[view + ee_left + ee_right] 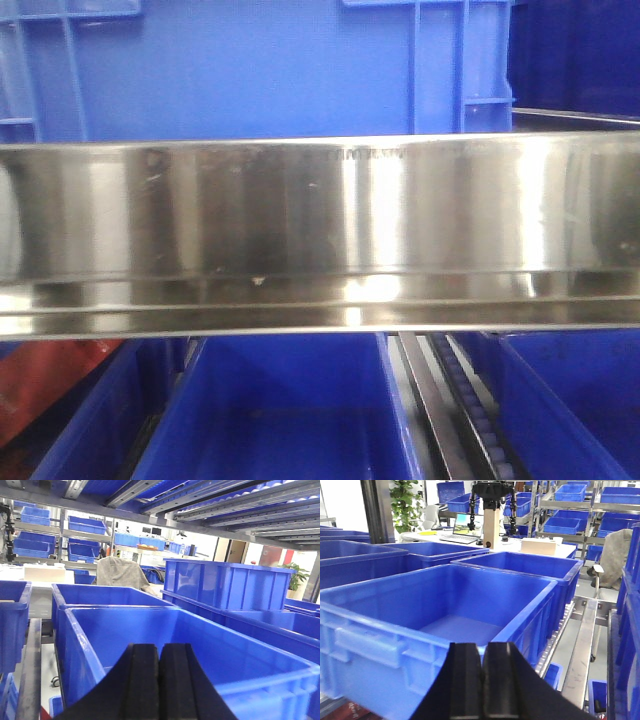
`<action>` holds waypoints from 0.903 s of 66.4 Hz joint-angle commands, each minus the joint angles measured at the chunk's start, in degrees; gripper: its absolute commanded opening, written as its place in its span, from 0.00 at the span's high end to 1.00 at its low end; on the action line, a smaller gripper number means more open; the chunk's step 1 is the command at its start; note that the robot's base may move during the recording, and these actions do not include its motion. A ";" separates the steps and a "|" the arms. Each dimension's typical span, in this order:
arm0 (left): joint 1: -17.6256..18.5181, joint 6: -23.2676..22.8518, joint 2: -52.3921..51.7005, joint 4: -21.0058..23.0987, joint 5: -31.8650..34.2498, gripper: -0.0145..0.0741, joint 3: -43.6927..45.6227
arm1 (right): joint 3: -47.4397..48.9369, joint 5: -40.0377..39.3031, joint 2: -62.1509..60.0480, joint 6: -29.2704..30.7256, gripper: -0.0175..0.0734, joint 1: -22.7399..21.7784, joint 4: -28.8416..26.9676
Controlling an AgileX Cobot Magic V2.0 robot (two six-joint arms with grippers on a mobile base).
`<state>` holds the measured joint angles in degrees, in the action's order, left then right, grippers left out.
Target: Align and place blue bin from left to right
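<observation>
From the exterior front-facing view: filling the middle, a wide polished steel shelf rail; above it, the ribbed side wall of the blue bin standing on that shelf level; below it, open blue crates side by side with a roller track running between them, and a red piece at lower left. From the left wrist-mounted view: left gripper at the bottom edge, its black fingers pressed together, clenched on nothing, hovering just above the near rim of an open blue bin; a second crate directly behind it, a taller crate to its right, more small bins on background racks, and a grey cloth draped over a chair. From the right wrist-mounted view: right gripper likewise clenched and empty, black pads touching, just over the near wall of an empty blue crate; another crate behind it, a further one at left, a steel rail at right, a laptop on a distant tabletop
</observation>
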<state>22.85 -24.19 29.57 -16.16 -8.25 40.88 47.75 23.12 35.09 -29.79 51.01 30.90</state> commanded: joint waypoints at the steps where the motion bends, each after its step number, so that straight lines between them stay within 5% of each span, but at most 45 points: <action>1: 0.19 0.17 -0.26 -0.02 1.18 0.96 0.01 | -0.14 -0.54 -0.45 0.43 0.89 0.10 0.65; 60: 0.19 0.17 -0.26 -0.02 1.18 0.96 0.01 | -0.14 -0.54 -0.45 0.43 0.89 0.10 0.65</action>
<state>22.85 -24.08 29.36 -16.16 -8.25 40.88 47.75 23.12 34.96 -29.79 51.01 30.90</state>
